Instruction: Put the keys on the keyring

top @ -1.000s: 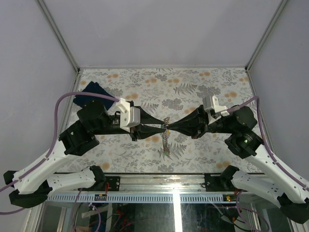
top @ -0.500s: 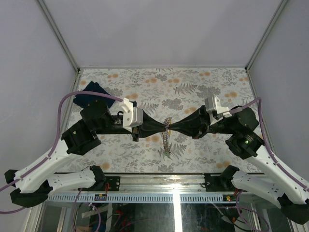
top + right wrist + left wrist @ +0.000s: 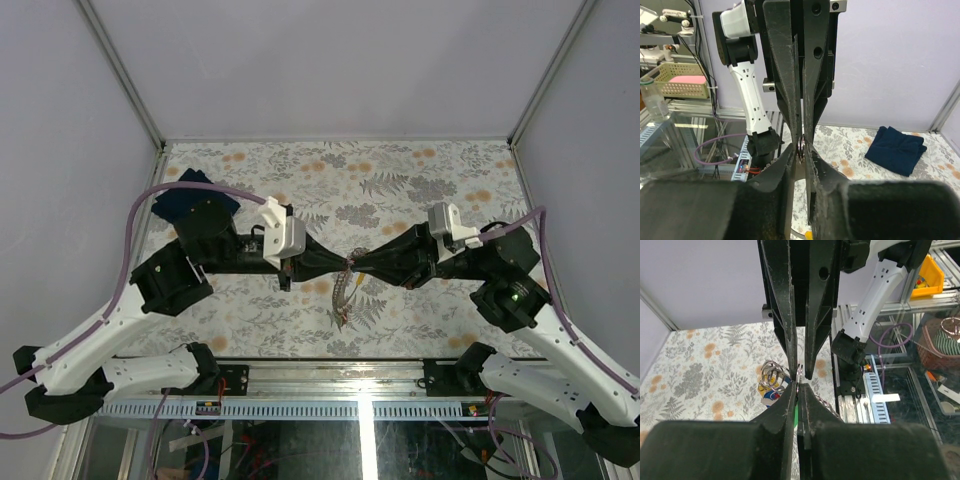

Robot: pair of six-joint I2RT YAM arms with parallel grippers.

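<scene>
Up in the air over the flowery table (image 3: 420, 175), tip to tip: the left gripper (image 3: 343, 263) and the right gripper (image 3: 357, 262). Left fingers (image 3: 785, 410) shut tight, with the keyring pinched between the pads. Right at those tips, poking out toward the right fingers (image 3: 782, 315): the thin silver edge of the keyring (image 3: 800, 372). Only a small gap between the right fingers, with that ring edge sitting in the gap. Can't tell if squeezing the ring or just around it. Just beside both sets of tips, hanging off to one side: a bunch of little silver loops (image 3: 772, 376) and the keys (image 3: 771, 392), with yellow and blue tags showing. Under the tips, a short chain (image 3: 344, 298) dangling down toward the table; can't tell if touching it. Far from all the fingers, out past the left gripper's wrist near the back corner: a dark blue cloth (image 3: 896, 149), folded and lying flat.
</scene>
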